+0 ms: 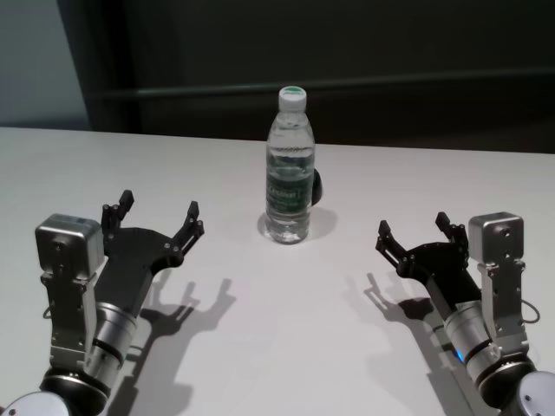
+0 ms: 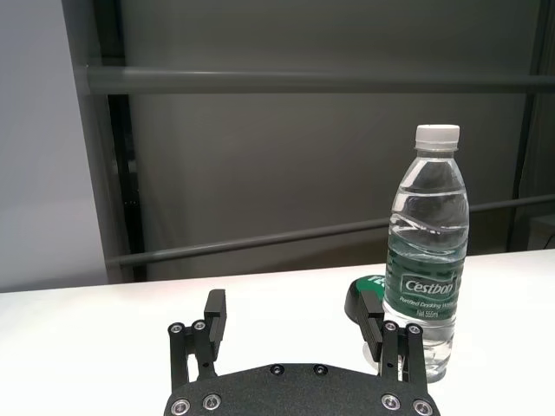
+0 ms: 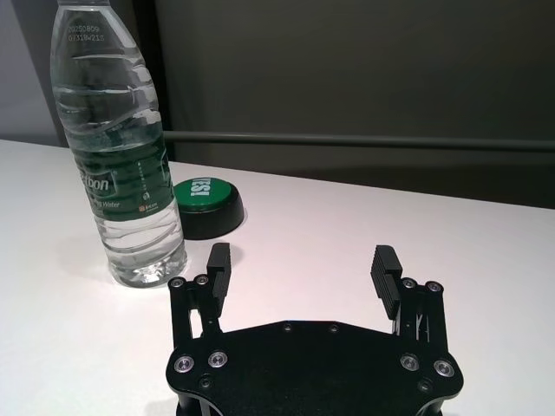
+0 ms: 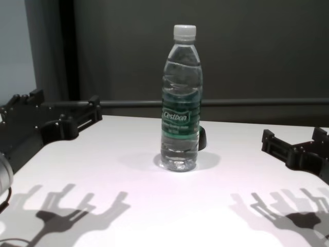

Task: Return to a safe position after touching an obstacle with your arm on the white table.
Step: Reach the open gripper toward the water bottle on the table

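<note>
The water bottle (image 1: 289,165) stands upright (white cap on) near the middle of the white desk (image 1: 260,329), with a small dark round object (image 3: 206,206) just behind it. The left gripper (image 1: 156,217) hovers over the desk's left side, fingers spread, holding nothing. The right gripper (image 1: 414,230) hovers at right, likewise open and empty, clear of the bottle.

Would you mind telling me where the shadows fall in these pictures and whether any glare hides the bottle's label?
Head view: the left gripper and right gripper, both open, cast shadows on the white table toward the robot. Chest view: doubled finger-shaped shadows lie on the near tabletop, a faint one around the bottle. Left wrist view: the label reads clearly, without glare.
</note>
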